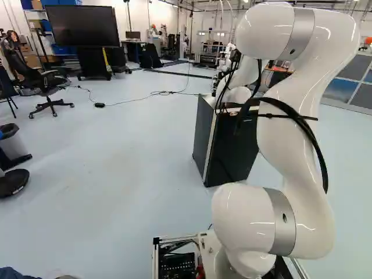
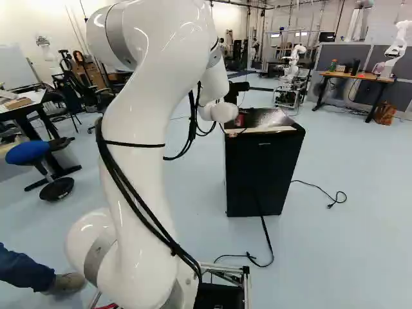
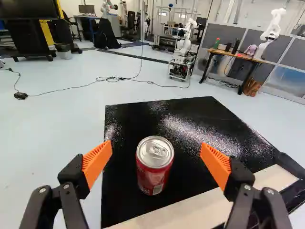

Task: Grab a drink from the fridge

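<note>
So the gripper (image 2: 239, 110) is wide open, nothing clamped, but you only really get that from the wrist view. There the red drink can (image 3: 155, 166) stands upright on the fridge's (image 2: 261, 177) glossy black top, lined up with the gap, neither orange pad (image 3: 96, 162) touching it. A pale strip (image 3: 205, 210) runs along the near edge. Right base view just catches a bit of red beside the wrist; left base view has the arm (image 1: 290, 128) blocking the can completely, though it does show the office chair (image 1: 43, 84). Blue stool (image 2: 28, 152)? Right base view only.
</note>
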